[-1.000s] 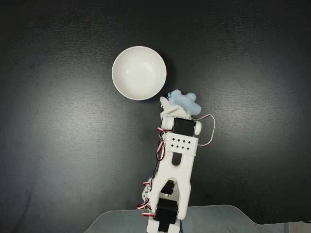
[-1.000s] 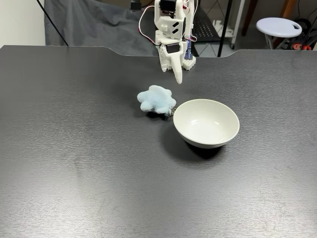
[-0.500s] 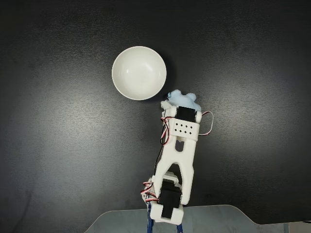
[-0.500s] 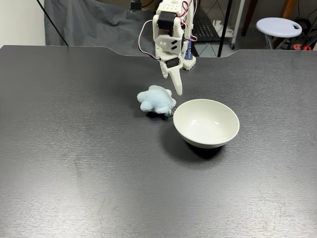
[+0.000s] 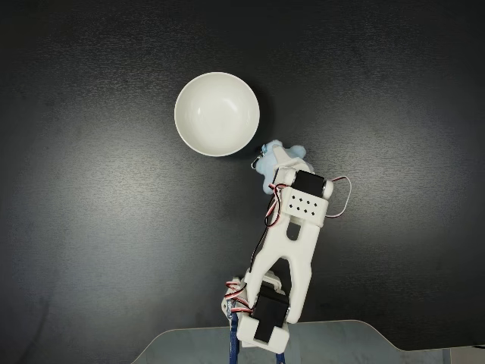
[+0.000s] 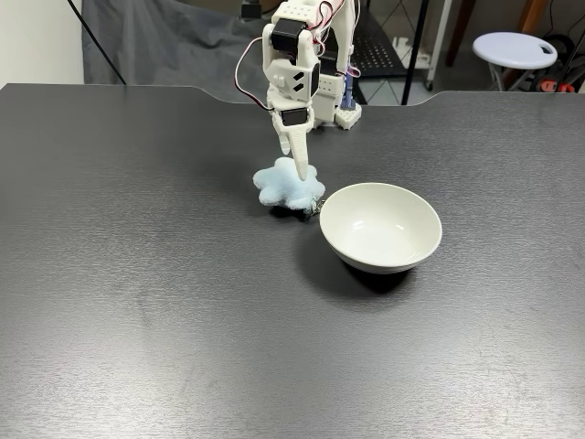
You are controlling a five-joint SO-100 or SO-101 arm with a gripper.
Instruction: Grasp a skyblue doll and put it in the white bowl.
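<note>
Pincer: my gripper (image 6: pixel 298 167) hung nose-down with its tips at the top of the skyblue doll (image 6: pixel 289 186). The jaws stood wide apart, with both white fingers (image 6: pixel 299 151) in sight. Nothing was lifted.

Under the pincer: the doll lay flat on the table, right beneath my tips. In the fixed view from above, my wrist covered most of it and only blue fluff (image 5: pixel 267 160) showed past my front end. I judged I was placed there to close on the soft body from above.

Just past the pincer: a small metal clasp (image 6: pixel 315 211) stuck out of the doll toward the bowl, so I judged the fluff was the better place to pinch.

Beside the pincer: the white bowl (image 6: pixel 380 227) stood upright, just beside the doll and holding nothing. From above, its rim (image 5: pixel 217 114) lay up and to the left of my tips, so the carry looked short.

Surface: a dark matte table (image 6: pixel 137 302) with a faint grain carried both things.

Far off: behind my base hung a grey cloth (image 6: pixel 174 46), and a white stool (image 6: pixel 515 48) stood beyond it.
</note>
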